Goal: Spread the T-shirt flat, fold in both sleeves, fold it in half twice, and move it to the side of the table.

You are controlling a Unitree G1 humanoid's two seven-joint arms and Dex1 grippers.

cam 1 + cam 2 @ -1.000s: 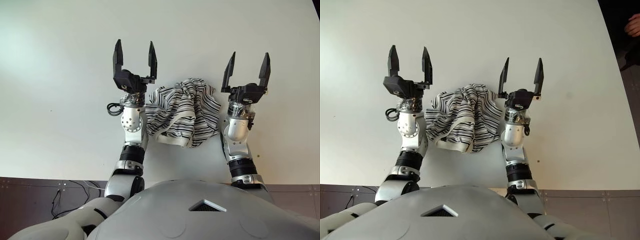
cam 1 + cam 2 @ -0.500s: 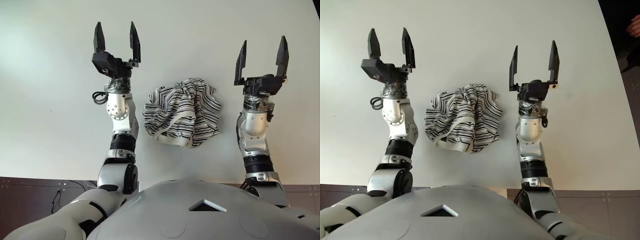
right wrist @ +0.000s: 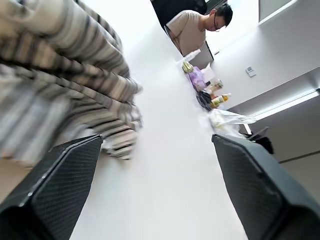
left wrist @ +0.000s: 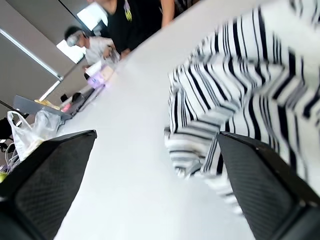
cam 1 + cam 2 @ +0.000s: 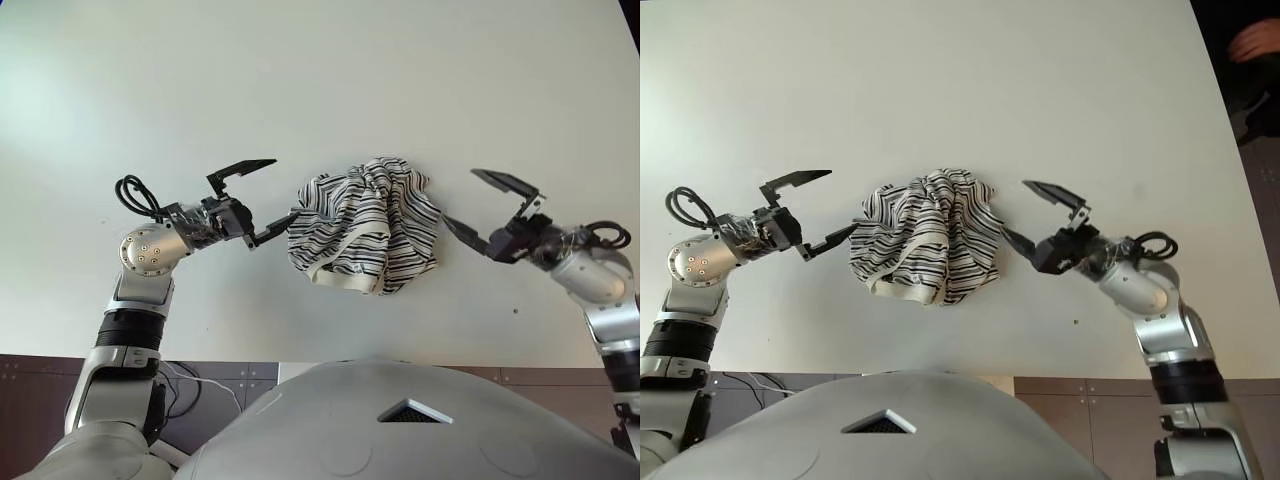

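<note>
Starting big: white table (image 5: 320, 80). Striped T-shirt (image 5: 365, 225) bunched in a heap toward the 6 o'clock edge, nowhere near flat, sleeves buried somewhere in the folds.

At the heap's 9 o'clock, left gripper (image 5: 285, 188), spread wide, lower finger right up against the cloth. At 3 o'clock, right gripper (image 5: 458, 195), also gaping wide, lower tip just beside the fabric. Nothing held by either.

Worries from here, just guessing:
- Pinching several layers at once, then dragging the whole lump instead of opening it up.
- Grabbing a random fold rather than a hem or shoulder, leaving it twisted.
- Pulling harder on one side and sliding everything off toward 6 o'clock.
</note>
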